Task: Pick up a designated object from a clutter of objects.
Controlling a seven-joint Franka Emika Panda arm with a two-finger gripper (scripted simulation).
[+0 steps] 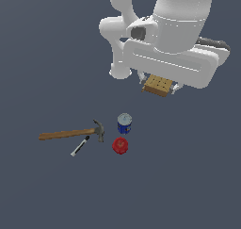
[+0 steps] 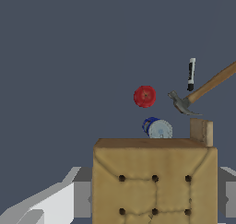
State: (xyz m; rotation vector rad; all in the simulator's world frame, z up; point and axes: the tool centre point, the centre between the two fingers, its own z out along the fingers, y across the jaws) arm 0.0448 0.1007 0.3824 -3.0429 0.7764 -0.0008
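The designated object, a flat tan square block with dots and lines on its face, sits between my fingers. My gripper is shut on it, one grey finger on each side. The block is apart from the rest of the clutter, toward the exterior view's upper right of it. In the clutter lie a wooden-handled claw hammer, a black-and-white marker, a blue can with a silver top and a red round object.
The white arm fills the top right of the exterior view, above the block. All the other objects rest on a plain dark grey-blue floor.
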